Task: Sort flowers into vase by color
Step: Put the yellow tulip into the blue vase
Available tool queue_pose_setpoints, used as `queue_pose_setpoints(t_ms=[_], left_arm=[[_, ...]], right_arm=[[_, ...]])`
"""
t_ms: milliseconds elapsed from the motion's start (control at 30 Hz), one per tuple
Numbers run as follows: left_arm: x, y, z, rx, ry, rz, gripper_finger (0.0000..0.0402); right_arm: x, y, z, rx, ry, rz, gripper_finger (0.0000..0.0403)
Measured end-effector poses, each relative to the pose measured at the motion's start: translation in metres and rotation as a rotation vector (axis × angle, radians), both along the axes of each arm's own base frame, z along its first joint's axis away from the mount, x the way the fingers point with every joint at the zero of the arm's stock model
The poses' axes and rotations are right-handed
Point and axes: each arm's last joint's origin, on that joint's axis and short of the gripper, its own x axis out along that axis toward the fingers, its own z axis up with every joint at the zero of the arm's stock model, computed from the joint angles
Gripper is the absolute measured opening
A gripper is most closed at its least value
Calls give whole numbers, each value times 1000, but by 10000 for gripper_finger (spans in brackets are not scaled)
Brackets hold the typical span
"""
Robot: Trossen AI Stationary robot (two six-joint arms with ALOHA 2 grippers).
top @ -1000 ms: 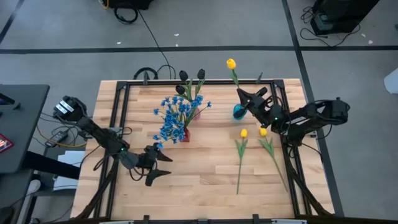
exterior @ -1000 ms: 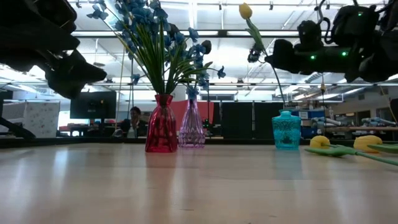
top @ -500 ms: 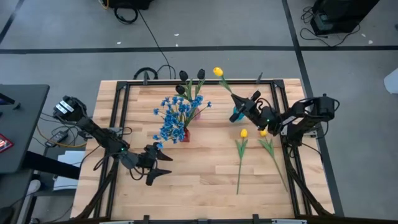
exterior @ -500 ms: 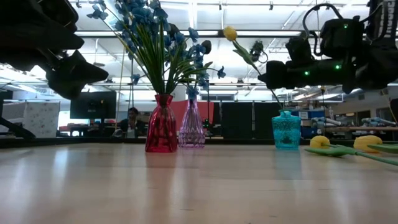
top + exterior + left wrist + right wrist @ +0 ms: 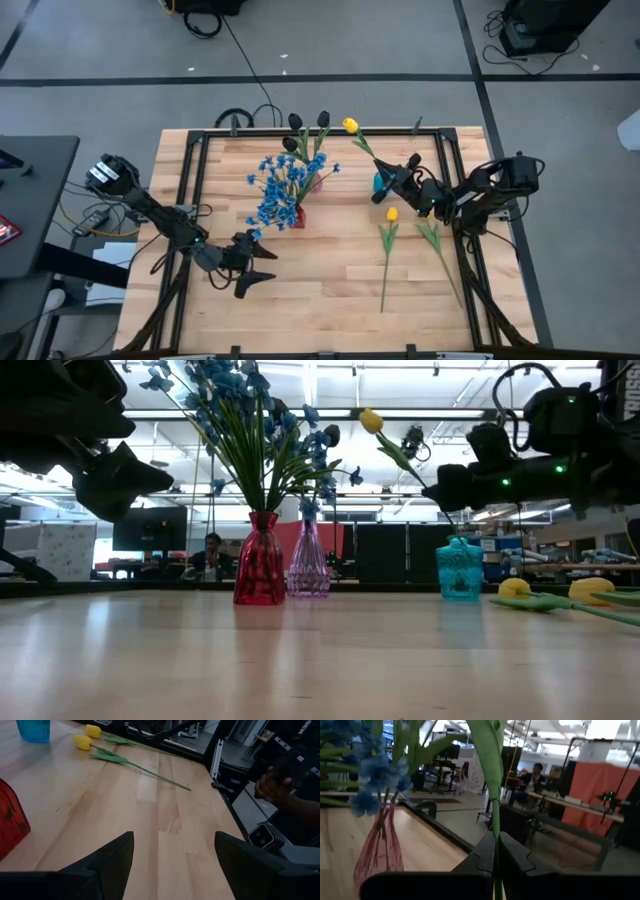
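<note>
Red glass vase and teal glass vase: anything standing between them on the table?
In the low view, a clear pinkish-purple glass vase with dark tulips stands between the red glass vase and the teal glass vase, close beside the red one. The rest is bare tabletop.

Two matte black jointed arms (image 5: 160, 215); black wedge-shaped fingers (image 5: 110, 857); small green LEDs on right arm (image 5: 530, 465).
</note>
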Motion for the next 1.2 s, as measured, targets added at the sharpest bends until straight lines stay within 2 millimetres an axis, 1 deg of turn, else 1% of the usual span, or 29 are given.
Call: queue_pose_setpoints(t_ms=[200, 400, 667, 1067, 1200], left_arm=[[0, 0, 0, 2, 5, -10, 282], [0, 0, -2, 9, 15, -10, 282], [0, 0, -2, 9, 15, -10, 282], [0, -1, -1, 0, 17, -27, 282], [0, -1, -1, 0, 17, -27, 282]], right_arm=[[-11, 6, -9, 55, 1, -9, 25], [-12, 8, -6, 65, -32, 48, 23], [-14, 9, -8, 79, -33, 65, 23], [-27, 12, -18, 88, 27, 71, 41], [-31, 13, -21, 93, 44, 95, 65]])
